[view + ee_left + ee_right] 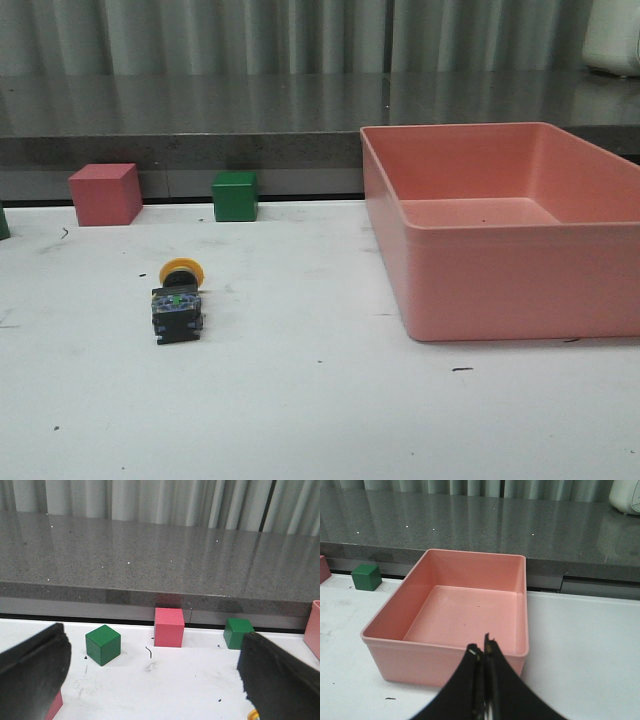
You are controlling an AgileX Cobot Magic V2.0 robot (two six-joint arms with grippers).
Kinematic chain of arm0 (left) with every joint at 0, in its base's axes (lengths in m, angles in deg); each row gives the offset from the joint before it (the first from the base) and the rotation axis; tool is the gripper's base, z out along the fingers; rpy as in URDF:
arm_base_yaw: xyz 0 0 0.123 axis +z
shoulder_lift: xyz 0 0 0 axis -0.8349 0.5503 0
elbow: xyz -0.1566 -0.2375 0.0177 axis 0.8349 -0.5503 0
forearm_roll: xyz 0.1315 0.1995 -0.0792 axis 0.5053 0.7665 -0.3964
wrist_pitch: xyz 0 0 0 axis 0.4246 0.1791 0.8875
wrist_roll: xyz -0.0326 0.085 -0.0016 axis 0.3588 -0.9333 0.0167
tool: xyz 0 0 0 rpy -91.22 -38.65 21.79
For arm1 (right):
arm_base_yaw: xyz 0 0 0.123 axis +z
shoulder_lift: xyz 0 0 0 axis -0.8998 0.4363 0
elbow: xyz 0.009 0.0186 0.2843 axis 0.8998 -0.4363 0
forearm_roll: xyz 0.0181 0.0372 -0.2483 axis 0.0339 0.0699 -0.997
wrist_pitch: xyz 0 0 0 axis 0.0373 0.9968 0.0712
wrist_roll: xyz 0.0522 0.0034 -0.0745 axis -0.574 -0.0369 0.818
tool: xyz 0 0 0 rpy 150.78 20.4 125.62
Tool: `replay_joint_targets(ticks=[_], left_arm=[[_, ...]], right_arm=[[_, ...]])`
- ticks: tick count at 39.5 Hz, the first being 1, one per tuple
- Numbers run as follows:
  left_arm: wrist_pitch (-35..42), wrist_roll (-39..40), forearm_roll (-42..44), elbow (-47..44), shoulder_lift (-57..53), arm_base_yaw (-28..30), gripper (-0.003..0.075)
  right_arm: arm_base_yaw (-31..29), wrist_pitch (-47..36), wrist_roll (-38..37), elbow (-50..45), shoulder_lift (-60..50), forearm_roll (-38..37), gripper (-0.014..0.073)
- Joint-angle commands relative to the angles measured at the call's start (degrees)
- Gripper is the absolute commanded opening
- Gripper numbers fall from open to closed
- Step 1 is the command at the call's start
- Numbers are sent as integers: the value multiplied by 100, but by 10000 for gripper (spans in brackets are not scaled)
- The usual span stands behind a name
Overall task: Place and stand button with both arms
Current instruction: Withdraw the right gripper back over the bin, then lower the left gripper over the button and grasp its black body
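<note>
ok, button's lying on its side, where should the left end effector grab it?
Probably the black blocky body of the button, from above, closing across its left and right flat faces. It lies flat, yellow cap pointing away toward the cubes, so the round cap offers a poorer hold. The left end effector is open; the right end effector is shut.

The left black two-finger gripper [150, 680] has its fingers [32, 665] spread wide apart, one at each side of its wrist view, with nothing between them. The right black two-finger gripper [481, 652] has its fingers [470, 672] pressed together, tips touching, gripping nothing. Neither arm shows in the front view.
</note>
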Motion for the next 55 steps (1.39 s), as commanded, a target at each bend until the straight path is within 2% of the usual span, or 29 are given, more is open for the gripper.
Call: replay_joint_targets(ticks=[1,7,15,24,34,44,49,55], left_arm=[[502,50,-56,547,540,-46,650],[-36,50,-56,1254,1420,-471,650],[-782,50,-173,2135,2772,-1486,650],[-2198,50,-592,3232,4423,-2234,650],[-3748,103,-868,4521,5907,-2286,650],[-4972,658,-868,5733,7186,-2286,649],[-5750,791,-868,6374,7854,-2286,620],[-6225,791,-855,7032,8527,-2286,596]], right_arm=[[-39,-491,-9,148,67,-111,-68],[-39,-491,-9,148,67,-111,-68],[-39,-491,-9,148,67,-111,-68],[-39,-491,-9,148,67,-111,-68],[-39,-491,-9,148,67,-111,-68],[-39,-491,-9,148,67,-111,-68],[-39,-491,-9,148,67,-111,-68],[-39,-491,-9,148,67,-111,-68]])
